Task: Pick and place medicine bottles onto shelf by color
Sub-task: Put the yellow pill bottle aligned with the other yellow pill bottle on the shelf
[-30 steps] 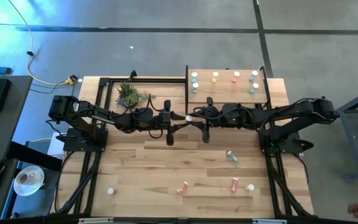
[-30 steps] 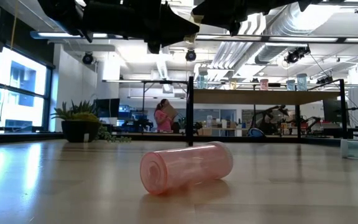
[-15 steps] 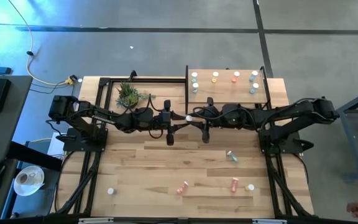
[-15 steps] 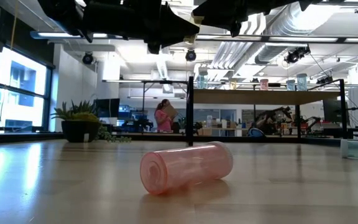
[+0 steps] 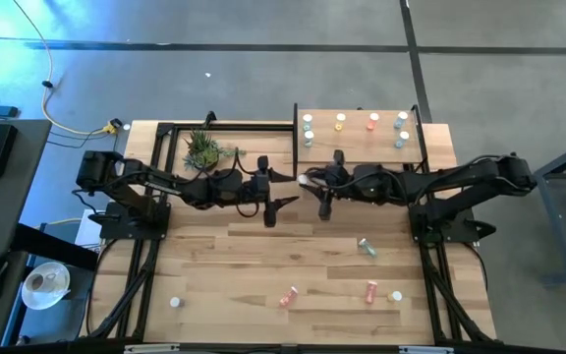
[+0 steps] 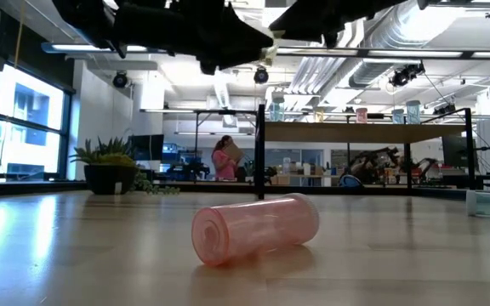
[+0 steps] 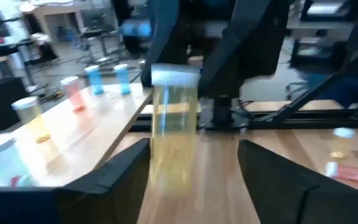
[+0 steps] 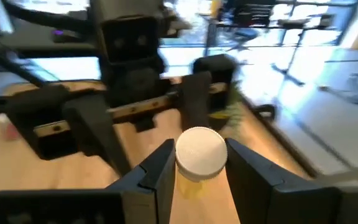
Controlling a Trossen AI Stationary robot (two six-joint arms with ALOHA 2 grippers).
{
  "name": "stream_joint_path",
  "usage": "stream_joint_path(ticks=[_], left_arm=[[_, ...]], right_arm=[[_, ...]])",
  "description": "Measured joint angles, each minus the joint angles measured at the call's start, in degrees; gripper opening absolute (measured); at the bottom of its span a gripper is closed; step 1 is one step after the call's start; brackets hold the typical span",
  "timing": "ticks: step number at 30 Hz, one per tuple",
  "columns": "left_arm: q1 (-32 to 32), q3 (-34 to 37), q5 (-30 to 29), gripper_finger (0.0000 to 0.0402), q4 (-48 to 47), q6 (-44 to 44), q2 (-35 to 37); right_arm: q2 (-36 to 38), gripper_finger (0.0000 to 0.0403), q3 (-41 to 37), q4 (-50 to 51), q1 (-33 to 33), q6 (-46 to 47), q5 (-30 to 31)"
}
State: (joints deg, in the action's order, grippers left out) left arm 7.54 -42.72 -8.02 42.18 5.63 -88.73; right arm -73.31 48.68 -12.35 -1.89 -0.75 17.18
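- Plant [image 5: 202, 149] sits at the table's [image 5: 214, 246] back left, just behind the left arm.
- Left gripper [image 5: 285, 203] is mid-table, fingers [image 7: 126, 167] spread apart, holding nothing; the yellow bottle [image 7: 173, 134] stands between them with room on both sides.
- Right gripper [image 5: 308, 181] faces it, clamped on that yellow bottle [image 5: 306, 180] at its white cap [image 8: 199, 152], just before the shelf's [image 5: 357, 143] near-left corner.
- Shelf holds six upright bottles along its far edge and both ends; its middle and near edge are bare.
- Front of the table is open board: a teal bottle [image 5: 366, 247], two orange bottles [image 5: 289, 295] and two white-capped ones lie scattered, well apart.
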Motion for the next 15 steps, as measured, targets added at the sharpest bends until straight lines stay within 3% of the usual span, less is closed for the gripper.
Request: stream_joint_path(ticks=[6,15], left_arm=[[-0.06,0.00,-4.20,0.0252,-2.34,0.02,1.98],[-0.01,0.00,-4.64,0.0248,-2.48,0.12,2.86]], right_arm=[[5.25,0.0117,0.01,3.06,0.04,-2.54,8.20],[13.40,0.0117,0.01,10.65,0.49,-3.79,17.00]])
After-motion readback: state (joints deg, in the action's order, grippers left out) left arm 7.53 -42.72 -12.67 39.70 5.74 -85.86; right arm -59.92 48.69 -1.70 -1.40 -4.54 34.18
